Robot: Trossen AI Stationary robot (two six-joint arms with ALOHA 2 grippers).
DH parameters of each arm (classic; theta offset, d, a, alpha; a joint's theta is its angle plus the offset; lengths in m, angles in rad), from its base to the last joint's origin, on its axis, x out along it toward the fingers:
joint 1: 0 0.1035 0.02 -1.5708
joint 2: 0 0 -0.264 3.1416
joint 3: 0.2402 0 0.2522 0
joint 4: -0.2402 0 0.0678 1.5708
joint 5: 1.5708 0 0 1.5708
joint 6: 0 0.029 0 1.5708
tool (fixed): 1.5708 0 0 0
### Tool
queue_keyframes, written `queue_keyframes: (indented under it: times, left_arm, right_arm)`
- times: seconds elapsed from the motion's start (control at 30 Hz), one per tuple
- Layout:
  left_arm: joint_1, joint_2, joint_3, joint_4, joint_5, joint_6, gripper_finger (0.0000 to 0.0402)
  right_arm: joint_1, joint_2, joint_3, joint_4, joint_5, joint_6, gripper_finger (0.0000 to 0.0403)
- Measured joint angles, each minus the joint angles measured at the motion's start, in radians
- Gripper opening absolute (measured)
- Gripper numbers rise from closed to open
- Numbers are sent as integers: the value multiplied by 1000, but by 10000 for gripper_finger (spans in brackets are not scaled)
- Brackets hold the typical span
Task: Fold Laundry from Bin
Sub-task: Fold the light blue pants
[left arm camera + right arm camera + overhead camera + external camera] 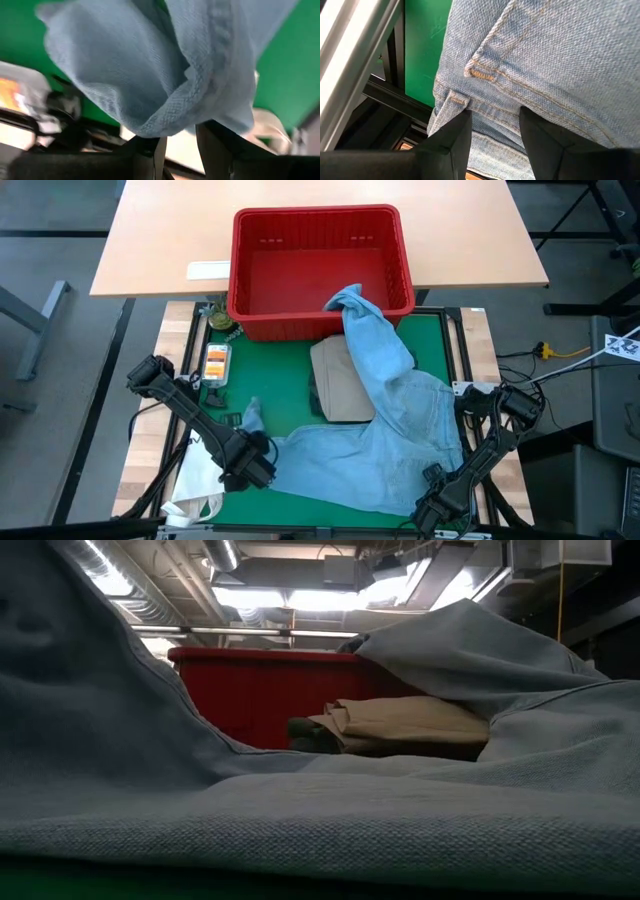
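Observation:
The light blue jeans (390,410) lie spread over the green mat (270,370). One leg end hangs on the near rim of the red bin (320,265). A folded khaki garment (340,380) lies on the mat under that leg and also shows in the low view (410,720). My left gripper (255,462) is shut on the jeans' left end. My right gripper (437,485) is open over the jeans at the mat's near right corner. My left gripper pinches a fold of denim (165,127) at the jeans' left end between its two fingertips, coming from above and pointing down. The cloth there is raised off the mat and falls away slack toward the rest of the jeans. My right gripper's two fingers stand apart on the stitched waistband (492,112), beside a belt loop (480,72). The fingers come slanting down from the table's near right side. The denim around them lies slack on the mat.
A white paper bag (195,480) hangs off the mat's near left edge beside the left arm. A small orange-labelled packet (216,362) lies at the mat's left side. The bin sits half on a wooden table (300,220) behind the mat.

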Motion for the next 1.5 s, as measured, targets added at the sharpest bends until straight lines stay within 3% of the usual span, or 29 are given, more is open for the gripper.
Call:
queue_keyframes:
  times: [0.37,0.83,0.97,1.1,1.5]
  left_arm:
    - [11,0,0,40,-257,0,96]
    - [84,0,0,644,-257,179,96]
    - [105,0,0,742,-252,264,96]
    - [136,0,0,695,-257,310,96]
    - [287,0,0,356,-297,199,96]
  right_arm:
    - [0,0,0,0,0,0,165]
    - [0,0,0,0,1,0,166]
    - [0,-1,1,1,17,0,166]
    - [0,-1,1,1,19,0,166]
    - [0,-1,1,1,25,0,166]
